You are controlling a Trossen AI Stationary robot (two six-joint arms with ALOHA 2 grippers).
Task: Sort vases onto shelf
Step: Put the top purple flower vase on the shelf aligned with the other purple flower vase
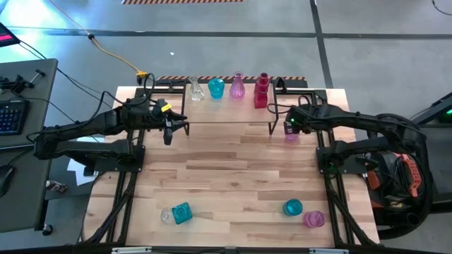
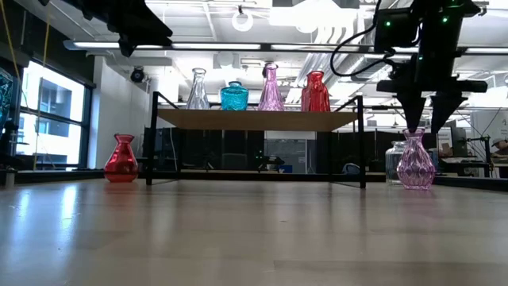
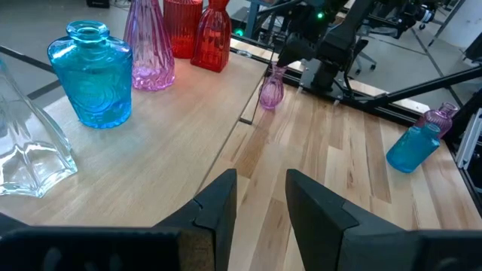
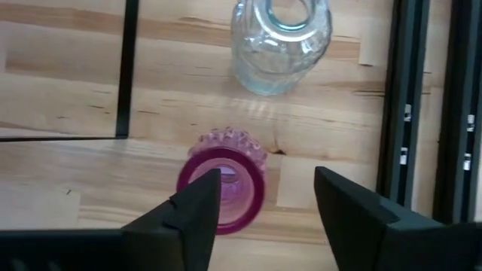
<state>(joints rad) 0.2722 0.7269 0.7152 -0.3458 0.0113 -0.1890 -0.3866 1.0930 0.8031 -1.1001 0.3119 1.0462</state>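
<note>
The shelf [image 1: 226, 113] stands at the table's far middle. A clear, a teal [image 1: 216, 87], a pink and a red vase [image 1: 261, 90] stand along its far edge. A pink-purple vase [image 2: 415, 163] stands upright on the table by the shelf's right end. My right gripper [image 2: 429, 119] hangs open right over it, pointing down, its tips just above the vase's mouth [image 4: 226, 184], which lies partly under one finger. My left gripper [image 3: 260, 203] hovers open above the shelf's left end [image 1: 169, 128], holding nothing.
A clear vase [image 4: 280, 41] stands just behind the pink-purple one, and a red vase [image 2: 121, 159] stands left of the shelf. Near the front edge lie a clear and a teal vase [image 1: 176, 214], and another teal [image 1: 292, 207] and pink one [image 1: 313, 219].
</note>
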